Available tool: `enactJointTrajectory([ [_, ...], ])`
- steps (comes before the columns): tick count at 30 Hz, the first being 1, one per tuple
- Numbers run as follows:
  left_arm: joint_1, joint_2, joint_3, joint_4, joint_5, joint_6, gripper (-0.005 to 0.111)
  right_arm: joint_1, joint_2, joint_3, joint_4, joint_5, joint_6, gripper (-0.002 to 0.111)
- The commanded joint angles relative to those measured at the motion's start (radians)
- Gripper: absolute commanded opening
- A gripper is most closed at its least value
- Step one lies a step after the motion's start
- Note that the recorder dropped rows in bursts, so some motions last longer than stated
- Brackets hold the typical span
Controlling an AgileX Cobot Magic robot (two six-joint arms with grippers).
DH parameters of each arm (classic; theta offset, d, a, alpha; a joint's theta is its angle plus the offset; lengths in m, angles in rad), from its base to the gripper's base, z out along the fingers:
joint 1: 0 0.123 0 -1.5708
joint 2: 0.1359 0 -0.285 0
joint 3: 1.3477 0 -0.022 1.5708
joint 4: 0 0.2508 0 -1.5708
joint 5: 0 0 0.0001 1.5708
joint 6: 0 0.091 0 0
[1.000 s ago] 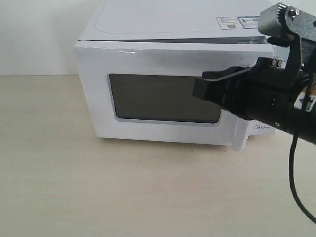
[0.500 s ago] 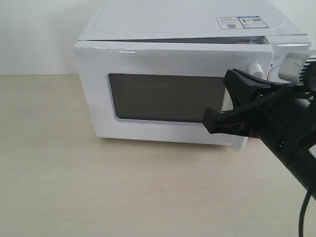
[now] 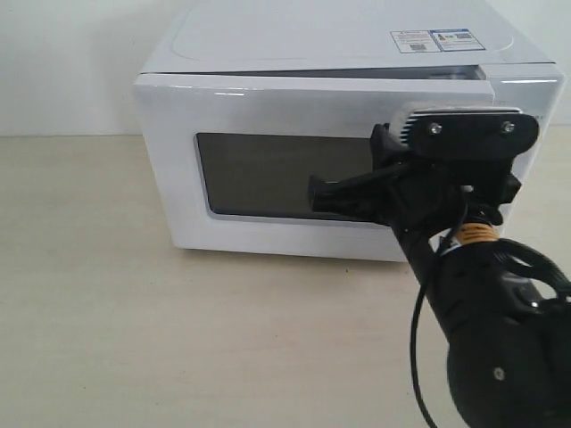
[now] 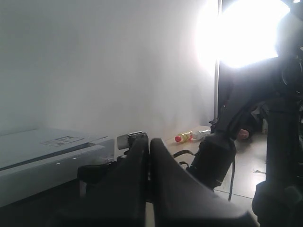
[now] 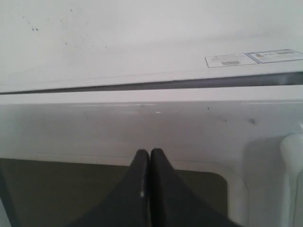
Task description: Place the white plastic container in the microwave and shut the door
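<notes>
The white microwave [image 3: 268, 45] stands on the pale table, its door [image 3: 169, 178] swung to the front with a thin dark gap along its top edge. My right gripper [image 3: 318, 196] is shut and empty, its tips against the dark window [image 3: 259, 174]. Up close in the right wrist view, the right gripper [image 5: 150, 153] meets the door [image 5: 142, 127] at the window's upper edge, beside the bar handle [image 5: 292, 156]. My left gripper [image 4: 149, 141] is shut and empty, held off to the side of the microwave [image 4: 42, 156]. The white plastic container is out of view.
My right arm [image 3: 491, 339] fills the lower right of the exterior view and hides the dials. Bare tabletop [image 3: 178, 339] lies in front of the microwave. The left wrist view shows small bottles [image 4: 182, 138] and a dark stand [image 4: 279, 156] beyond the table.
My right arm has dropped and turned its wrist toward the camera. The shut gripper tips slid left across the door window. The door stands the same.
</notes>
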Motion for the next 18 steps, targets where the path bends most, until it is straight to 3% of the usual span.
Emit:
enactJointTrajectory([
  [1,-0.006,-0.005,0.005,-0.010,-0.005,-0.012,0.004,-0.010,0.070,-0.064,0.033,-0.017,-0.043,0.000],
  [13,-0.006,-0.005,0.005,0.001,-0.007,-0.012,0.004,-0.125,0.093,-0.112,0.027,-0.017,-0.036,0.000],
  [18,-0.006,-0.005,0.005,0.001,-0.007,-0.012,0.004,-0.190,0.093,-0.114,-0.084,0.005,-0.006,0.000],
])
